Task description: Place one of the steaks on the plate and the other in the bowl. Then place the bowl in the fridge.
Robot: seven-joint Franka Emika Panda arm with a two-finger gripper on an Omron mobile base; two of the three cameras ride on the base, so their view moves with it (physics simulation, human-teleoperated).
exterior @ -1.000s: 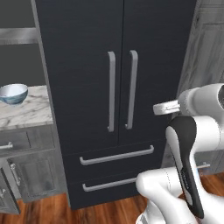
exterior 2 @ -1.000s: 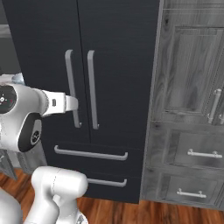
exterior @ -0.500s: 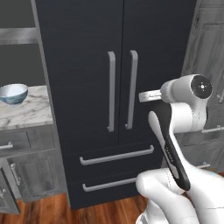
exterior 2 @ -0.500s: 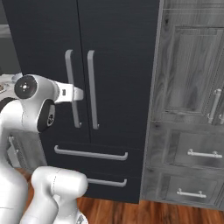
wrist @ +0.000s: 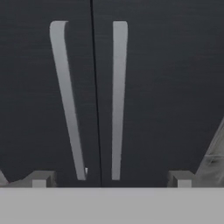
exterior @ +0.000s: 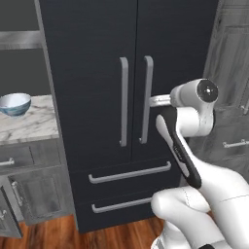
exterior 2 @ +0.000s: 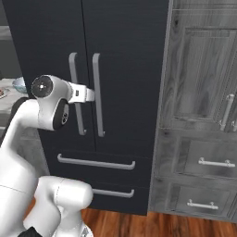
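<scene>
From the left base view the fridge (exterior: 97,97) stands shut, its two bar handles (exterior: 124,101) side by side at the door seam; the arm (exterior: 187,121) reaches toward the right handle; the bowl (exterior: 14,104) sits on the marble counter (exterior: 29,127) to the left, well apart from the arm. In the right base view the wrist lies just in front of the handles (exterior 2: 97,100); grey cabinets (exterior 2: 203,106) stand to the right. In the hand view the gripper (wrist: 110,178) is spread wide and holds nothing, facing both handles (wrist: 117,100).
</scene>
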